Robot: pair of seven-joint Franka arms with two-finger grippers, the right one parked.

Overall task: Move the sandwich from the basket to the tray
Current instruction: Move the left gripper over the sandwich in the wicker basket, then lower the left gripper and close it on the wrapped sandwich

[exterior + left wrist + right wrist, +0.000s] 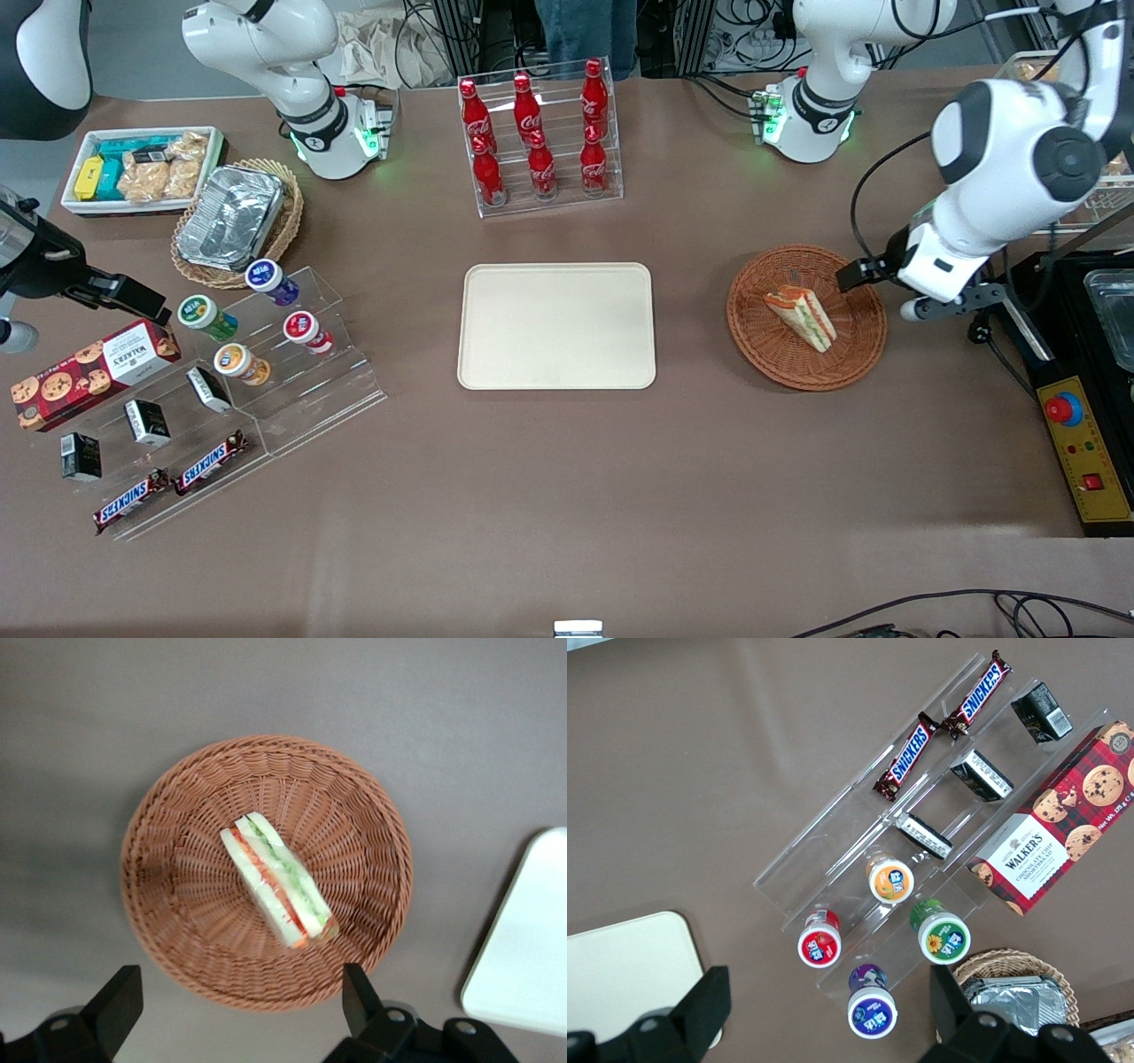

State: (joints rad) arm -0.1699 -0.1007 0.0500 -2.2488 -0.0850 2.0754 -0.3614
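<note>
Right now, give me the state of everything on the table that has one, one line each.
Sandwich: lying in the basket, not gripped.
Basket: on the table, holds only the sandwich.
Tray: flat on the table, nothing on it.
Gripper: above the basket's edge, jaws open, holding nothing.
Cola bottles: upright in their clear rack, capped.
Foil pan: sitting in the tan wicker basket.

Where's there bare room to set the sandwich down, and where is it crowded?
The tray is bare all over. The table is also bare between the tray and the basket, and nearer the front camera than both. The open gripper hovers above the basket's rim; the sandwich lies in the basket. It is crowded toward the parked arm's end: the acrylic snack stand and foil pan.
</note>
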